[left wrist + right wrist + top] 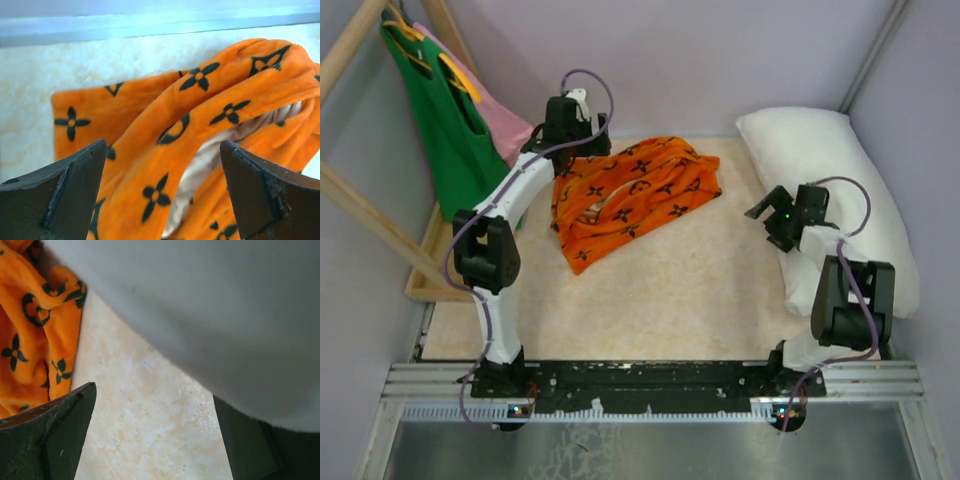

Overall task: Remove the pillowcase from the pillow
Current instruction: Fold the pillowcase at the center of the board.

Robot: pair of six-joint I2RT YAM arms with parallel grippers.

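The pillowcase [640, 195], probably light and floppy, is lying crumpled apart from the pillow [840, 170]; a raised fold is being favoured for pinching. The left hand [162, 145] and right hand [154, 392] are being held wide, nothing in them.

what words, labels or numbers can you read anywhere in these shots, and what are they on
No text can be read in any view.
The pillowcase carries only black flower, star and ring shapes, with no letters that can be made out.
The pillow is plain white, with no tag showing.
The green top on the hanger shows no print or label.
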